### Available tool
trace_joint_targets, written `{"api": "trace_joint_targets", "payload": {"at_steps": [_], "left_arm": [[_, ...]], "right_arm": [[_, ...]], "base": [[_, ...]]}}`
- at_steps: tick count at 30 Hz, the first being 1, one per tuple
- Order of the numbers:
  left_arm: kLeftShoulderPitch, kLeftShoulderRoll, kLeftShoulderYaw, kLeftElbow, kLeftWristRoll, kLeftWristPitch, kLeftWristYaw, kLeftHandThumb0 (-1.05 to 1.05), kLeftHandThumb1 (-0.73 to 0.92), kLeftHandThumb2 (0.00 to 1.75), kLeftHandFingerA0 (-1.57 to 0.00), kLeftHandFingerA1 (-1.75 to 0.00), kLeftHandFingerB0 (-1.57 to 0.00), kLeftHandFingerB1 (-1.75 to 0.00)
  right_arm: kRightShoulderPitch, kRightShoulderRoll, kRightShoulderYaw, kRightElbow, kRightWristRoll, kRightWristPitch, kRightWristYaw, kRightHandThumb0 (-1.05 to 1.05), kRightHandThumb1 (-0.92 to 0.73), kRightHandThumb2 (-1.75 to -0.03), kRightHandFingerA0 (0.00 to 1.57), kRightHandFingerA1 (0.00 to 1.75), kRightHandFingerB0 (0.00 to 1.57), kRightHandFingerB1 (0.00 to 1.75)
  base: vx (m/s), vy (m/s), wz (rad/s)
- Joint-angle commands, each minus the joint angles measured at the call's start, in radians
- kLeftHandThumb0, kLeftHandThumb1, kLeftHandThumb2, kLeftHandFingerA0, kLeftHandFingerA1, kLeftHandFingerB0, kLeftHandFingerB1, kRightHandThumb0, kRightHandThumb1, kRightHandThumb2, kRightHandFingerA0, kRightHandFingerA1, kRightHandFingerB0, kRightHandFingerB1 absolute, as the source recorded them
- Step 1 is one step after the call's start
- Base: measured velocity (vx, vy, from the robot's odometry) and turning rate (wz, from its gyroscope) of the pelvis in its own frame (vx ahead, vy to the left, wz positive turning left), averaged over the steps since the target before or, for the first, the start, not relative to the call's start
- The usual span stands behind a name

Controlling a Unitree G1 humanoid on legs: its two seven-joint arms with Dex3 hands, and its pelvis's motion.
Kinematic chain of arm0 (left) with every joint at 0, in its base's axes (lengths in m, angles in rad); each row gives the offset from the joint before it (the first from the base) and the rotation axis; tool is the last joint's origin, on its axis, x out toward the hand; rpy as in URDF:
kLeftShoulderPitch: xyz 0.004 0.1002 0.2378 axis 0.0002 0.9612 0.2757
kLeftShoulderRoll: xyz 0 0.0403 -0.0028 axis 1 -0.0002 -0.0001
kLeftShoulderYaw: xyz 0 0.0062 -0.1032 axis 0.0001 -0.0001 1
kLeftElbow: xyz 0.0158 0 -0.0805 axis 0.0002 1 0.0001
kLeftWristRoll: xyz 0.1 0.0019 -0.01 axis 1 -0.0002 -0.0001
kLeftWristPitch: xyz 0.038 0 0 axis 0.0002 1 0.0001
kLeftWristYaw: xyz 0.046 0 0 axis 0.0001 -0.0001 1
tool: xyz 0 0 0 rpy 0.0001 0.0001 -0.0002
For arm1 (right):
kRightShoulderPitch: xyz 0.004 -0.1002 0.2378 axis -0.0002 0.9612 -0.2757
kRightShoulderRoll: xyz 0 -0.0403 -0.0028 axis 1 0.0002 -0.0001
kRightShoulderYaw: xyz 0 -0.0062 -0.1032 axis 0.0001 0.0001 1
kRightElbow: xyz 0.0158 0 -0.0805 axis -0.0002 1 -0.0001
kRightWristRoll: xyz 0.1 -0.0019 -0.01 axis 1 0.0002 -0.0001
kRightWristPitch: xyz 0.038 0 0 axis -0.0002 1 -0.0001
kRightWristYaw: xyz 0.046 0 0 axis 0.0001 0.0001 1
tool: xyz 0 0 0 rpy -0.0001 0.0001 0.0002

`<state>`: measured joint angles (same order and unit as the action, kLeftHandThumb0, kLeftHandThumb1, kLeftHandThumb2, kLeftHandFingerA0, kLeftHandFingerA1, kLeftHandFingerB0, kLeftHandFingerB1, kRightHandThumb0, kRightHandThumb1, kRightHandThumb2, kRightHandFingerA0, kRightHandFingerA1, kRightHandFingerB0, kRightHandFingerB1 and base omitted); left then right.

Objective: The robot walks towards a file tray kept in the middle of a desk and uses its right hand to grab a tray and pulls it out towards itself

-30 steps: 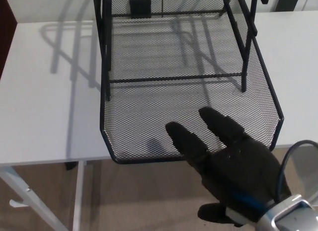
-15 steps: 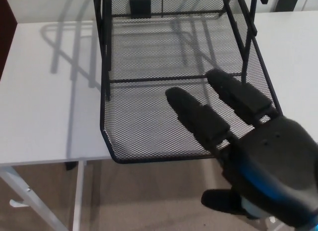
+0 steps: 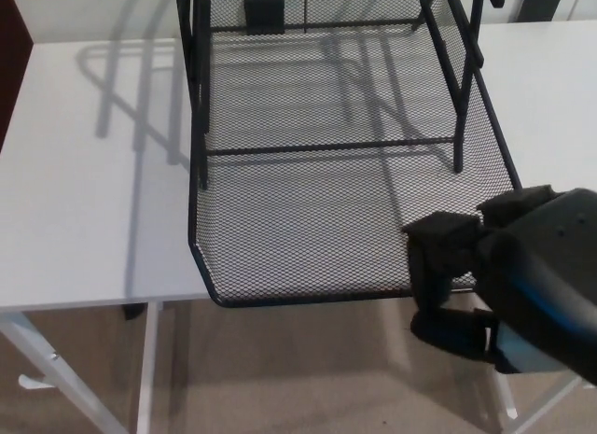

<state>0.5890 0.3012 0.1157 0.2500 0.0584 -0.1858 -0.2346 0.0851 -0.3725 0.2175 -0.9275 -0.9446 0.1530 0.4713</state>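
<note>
A black wire-mesh tray (image 3: pixel 280 298) sticks out from the bottom of a black file rack (image 3: pixel 198 89) on the white desk (image 3: pixel 84 191). The tray's front edge hangs past the desk's near edge. My right hand (image 3: pixel 508 285) is at the tray's front right corner. Its fingers (image 3: pixel 443 243) curl down in the air, and the thumb (image 3: pixel 452 329) sits under them, so the hand is shut clear of the tray. The corner itself is hidden behind the hand. My left hand does not show.
The rack's upright posts (image 3: pixel 459 89) stand on the tray's mesh floor further back. White desk legs (image 3: pixel 145 369) and beige floor (image 3: pixel 298 378) lie below the desk's near edge. A dark object (image 3: pixel 539 0) stands at the desk's far right.
My right hand rose from below the desk edge with its fingers stretched over the mesh, then drew back to the right and curled them shut in the air, clear of the tray's front right rim.
</note>
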Motion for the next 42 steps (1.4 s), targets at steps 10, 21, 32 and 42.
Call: {"api": "trace_joint_targets", "payload": {"at_steps": [10,21,32,42], "left_arm": [[-0.004,0.034,-0.002,0.057,-0.001,-0.005,-0.028,-0.24,0.63,0.59,-0.63,-0.59,-0.41,-0.44],[-0.026,0.042,0.023,0.048,-0.029,0.035,-0.039,-0.20,0.63,0.59,-0.68,-0.60,-0.41,-0.44],[-0.020,0.018,0.022,0.056,-0.040,0.009,-0.031,-0.20,0.64,0.59,-0.67,-0.64,-0.41,-0.44],[-0.052,0.024,0.041,0.078,-0.063,0.042,-0.044,-0.20,0.65,0.59,-0.64,-0.65,-0.41,-0.44]], "right_arm": [[0.420,-0.156,-1.097,-0.025,1.892,-0.139,0.039,-0.68,-0.79,-0.64,1.00,1.75,0.82,1.58],[0.331,-0.172,-1.621,0.899,2.037,0.621,0.824,-0.52,-0.75,-0.65,1.10,1.44,1.07,0.54],[0.399,0.000,-0.804,1.172,0.738,-0.160,-0.007,-0.55,-0.67,-0.60,1.04,0.70,0.85,0.58],[0.239,0.035,-0.404,1.505,0.429,-0.106,-0.159,-0.76,-0.51,-0.89,0.04,0.40,0.06,0.19]], "base": [[0.00,0.000,0.00],[0.00,0.000,0.00],[0.00,0.000,0.00],[0.00,0.000,0.00]]}}
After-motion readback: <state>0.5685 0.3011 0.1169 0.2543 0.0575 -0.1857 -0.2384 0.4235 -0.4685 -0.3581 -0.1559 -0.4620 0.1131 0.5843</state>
